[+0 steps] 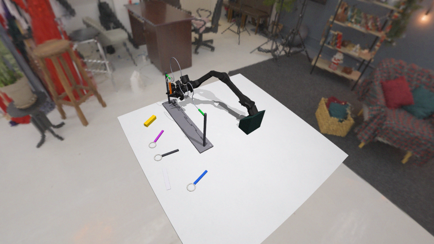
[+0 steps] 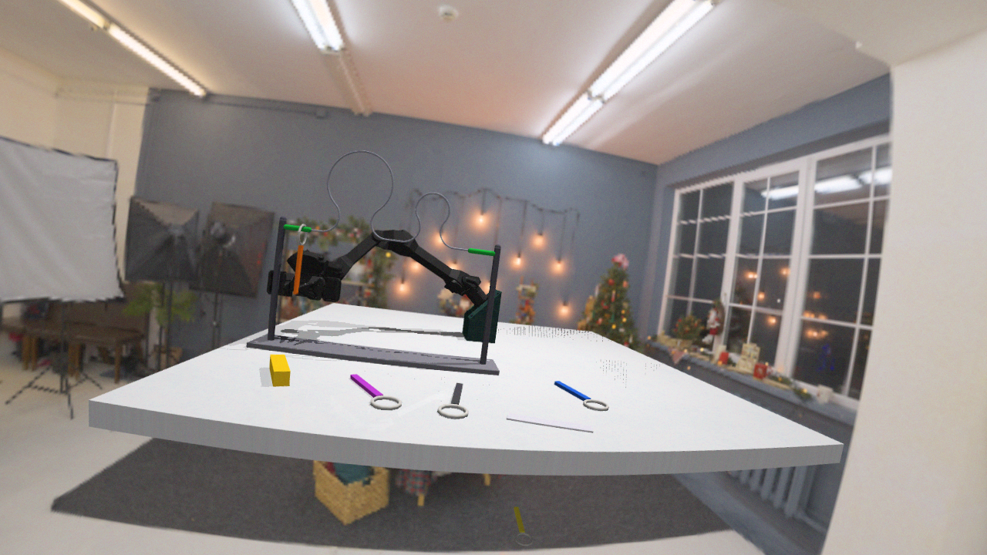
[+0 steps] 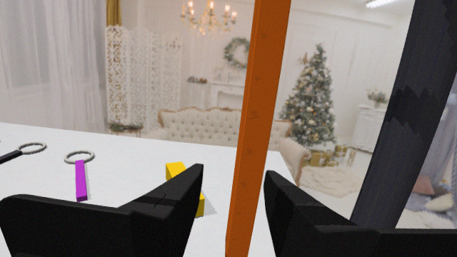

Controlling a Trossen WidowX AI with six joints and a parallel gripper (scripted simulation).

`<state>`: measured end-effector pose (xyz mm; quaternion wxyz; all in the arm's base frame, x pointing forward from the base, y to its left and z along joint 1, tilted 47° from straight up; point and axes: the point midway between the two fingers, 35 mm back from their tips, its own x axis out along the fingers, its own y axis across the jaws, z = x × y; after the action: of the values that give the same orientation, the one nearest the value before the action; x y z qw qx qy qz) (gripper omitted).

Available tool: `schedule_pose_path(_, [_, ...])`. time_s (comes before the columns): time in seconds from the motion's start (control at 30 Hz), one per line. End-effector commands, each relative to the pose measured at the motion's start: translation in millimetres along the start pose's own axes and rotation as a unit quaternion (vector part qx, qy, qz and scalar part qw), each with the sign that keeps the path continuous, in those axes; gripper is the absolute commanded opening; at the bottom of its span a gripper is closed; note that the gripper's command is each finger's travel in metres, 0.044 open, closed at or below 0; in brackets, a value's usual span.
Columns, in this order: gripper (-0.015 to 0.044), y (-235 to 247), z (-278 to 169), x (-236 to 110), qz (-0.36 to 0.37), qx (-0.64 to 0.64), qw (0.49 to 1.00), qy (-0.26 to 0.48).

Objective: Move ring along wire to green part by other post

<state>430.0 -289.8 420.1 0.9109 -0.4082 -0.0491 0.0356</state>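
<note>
Matte black jointed arm (image 1: 233, 87) on dk green wedge base (image 1: 258, 120); tool (image 3: 233, 200) w/ black angular fingers.

The arm (image 1: 230, 83) stretches low and far from its base, wrist level, gripper (image 3: 233, 189) part open, its fingers straddling the handle (image 3: 255, 118) with gaps either side.

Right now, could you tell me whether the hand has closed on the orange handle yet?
Not yet: the hand is open. In the wrist view the orange handle stands between the fingers, with a visible gap on each side.
</note>
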Motion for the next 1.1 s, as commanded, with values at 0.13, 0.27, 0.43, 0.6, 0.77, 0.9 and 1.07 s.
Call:
schedule_pose_path(0.13, [0.0022,0,0,0,0.0,0.0,1.0,0.0])
schedule_pose_path(0.27, [-0.0063,0,0,0,0.0,0.0,1.0,0.0])
schedule_pose_path(0.43, [-0.015,0,0,0,0.0,0.0,1.0,0.0])
schedule_pose_path(0.6, [-0.015,0,3,0,0.0,0.0,1.0,0.0])
schedule_pose_path(0.77, [-0.015,0,15,0,0.001,-0.001,1.0,0.0])
schedule_pose_path(0.9, [-0.015,0,15,0,0.001,-0.001,1.0,0.0])
schedule_pose_path(1.07, [-0.015,0,15,0,0.001,-0.001,1.0,0.0])
